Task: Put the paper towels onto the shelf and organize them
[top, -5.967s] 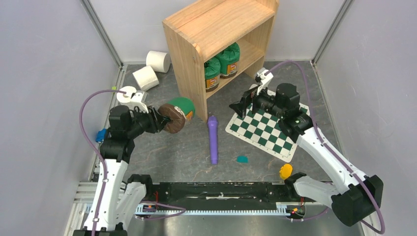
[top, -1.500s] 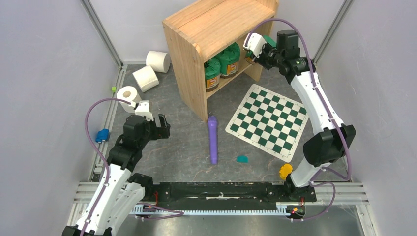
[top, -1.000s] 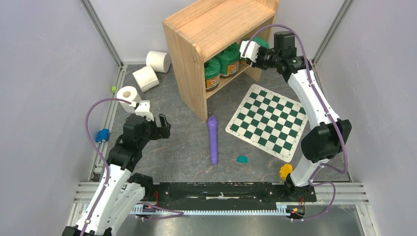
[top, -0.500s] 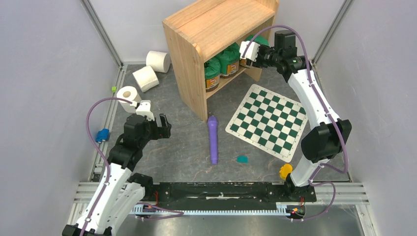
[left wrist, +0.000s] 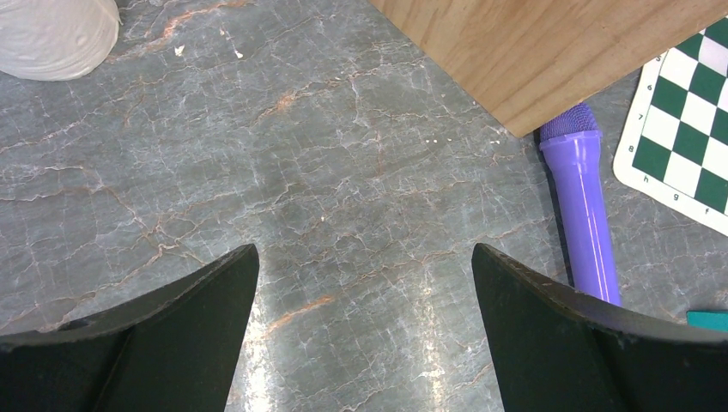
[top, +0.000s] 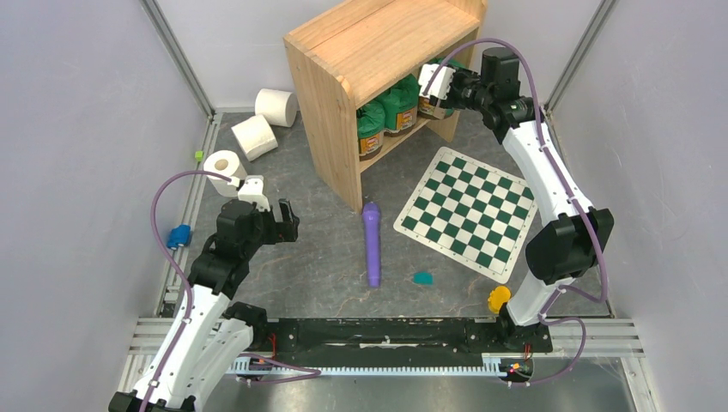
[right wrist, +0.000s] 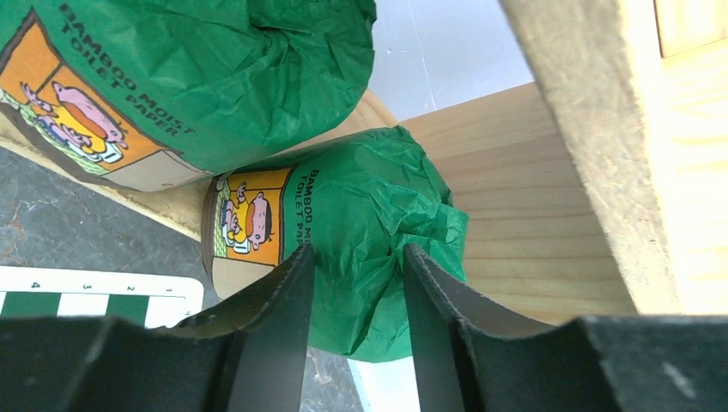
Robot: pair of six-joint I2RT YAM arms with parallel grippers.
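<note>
Three white paper towels lie on the floor left of the shelf [top: 378, 43]: one at the back [top: 276, 106], one on its side [top: 254, 136], one upright [top: 225, 165]. Only the edge of a roll [left wrist: 51, 34] shows in the left wrist view. My left gripper [top: 288, 221] [left wrist: 365, 257] hangs wide open over bare floor, near the shelf's side panel [left wrist: 549, 51]. My right gripper [top: 442, 90] [right wrist: 356, 257] is at the shelf's lower tier [right wrist: 532, 197]. Its jaws are slightly parted around the crumpled top of a green canister [right wrist: 360, 223].
Two more green canisters [top: 371, 127] [top: 399, 103] stand on the lower tier. A purple microphone-shaped thing [top: 372, 245] and a checkered board [top: 468, 210] lie in front of the shelf. Small teal [top: 421, 277], yellow [top: 499, 299] and blue [top: 178, 235] pieces lie near the arms.
My right gripper's jaws have closed partway around the green canister's top at the shelf. The left arm has moved down a little and opened.
</note>
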